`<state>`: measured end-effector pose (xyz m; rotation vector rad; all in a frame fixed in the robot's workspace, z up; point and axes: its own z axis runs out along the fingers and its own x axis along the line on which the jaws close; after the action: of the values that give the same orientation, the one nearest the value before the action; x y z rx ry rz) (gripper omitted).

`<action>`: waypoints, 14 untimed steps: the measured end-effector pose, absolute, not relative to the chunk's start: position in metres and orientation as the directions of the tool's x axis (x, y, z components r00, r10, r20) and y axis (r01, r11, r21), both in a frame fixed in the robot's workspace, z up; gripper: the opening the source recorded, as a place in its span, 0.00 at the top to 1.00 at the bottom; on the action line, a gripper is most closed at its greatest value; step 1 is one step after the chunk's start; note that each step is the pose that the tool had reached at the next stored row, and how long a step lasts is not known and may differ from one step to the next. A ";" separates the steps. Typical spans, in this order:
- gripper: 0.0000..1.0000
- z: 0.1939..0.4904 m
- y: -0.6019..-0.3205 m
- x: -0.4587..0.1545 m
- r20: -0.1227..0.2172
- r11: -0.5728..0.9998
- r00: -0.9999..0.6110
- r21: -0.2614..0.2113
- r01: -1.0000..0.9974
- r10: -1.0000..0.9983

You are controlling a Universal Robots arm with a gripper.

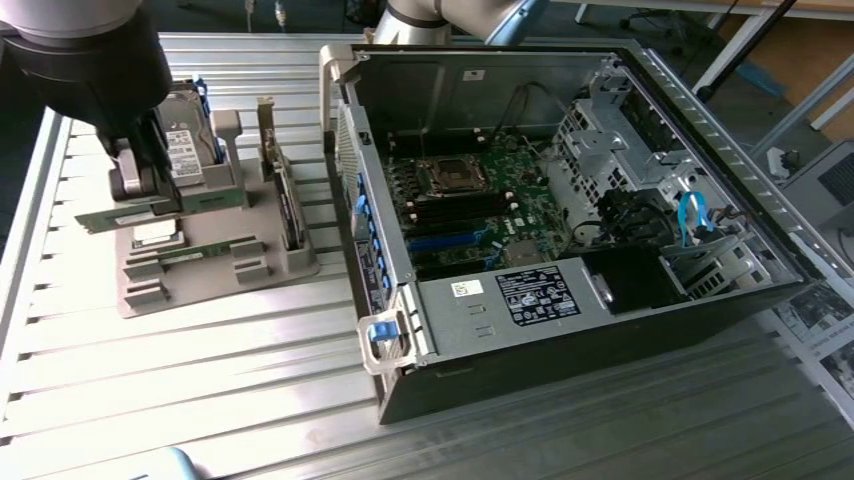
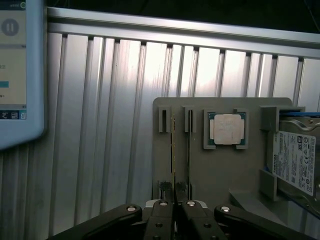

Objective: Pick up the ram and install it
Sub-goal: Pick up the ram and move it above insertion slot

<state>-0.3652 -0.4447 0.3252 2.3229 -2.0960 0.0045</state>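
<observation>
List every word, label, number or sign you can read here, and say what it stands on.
Screen: a round pause sign; its lines of text are too blurred to read.
Hard drive: white label, print too small to read.
Black label inside the case: too small to read.
White sticker beside it: unreadable.
No words or numbers can be read anywhere.

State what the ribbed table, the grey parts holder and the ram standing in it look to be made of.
Table: bare metal, likely aluminium; brushed silver ribs with bright glare.
Parts holder: probably matte grey plastic; uniform colour, no shine, moulded slots.
Ram: seen edge-on, a thin yellow-green board, seemingly circuit laminate; uncertain.
</observation>
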 end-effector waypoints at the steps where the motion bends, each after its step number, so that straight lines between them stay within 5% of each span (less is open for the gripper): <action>1: 0.87 0.326 -0.445 -0.365 0.011 -0.102 0.102 0.008 -0.995 -0.995; 14: 0.87 0.332 -0.445 -0.365 0.011 -0.102 0.102 0.008 -0.995 -0.995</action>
<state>-0.3652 -0.4447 0.3320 2.3229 -2.0960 0.0045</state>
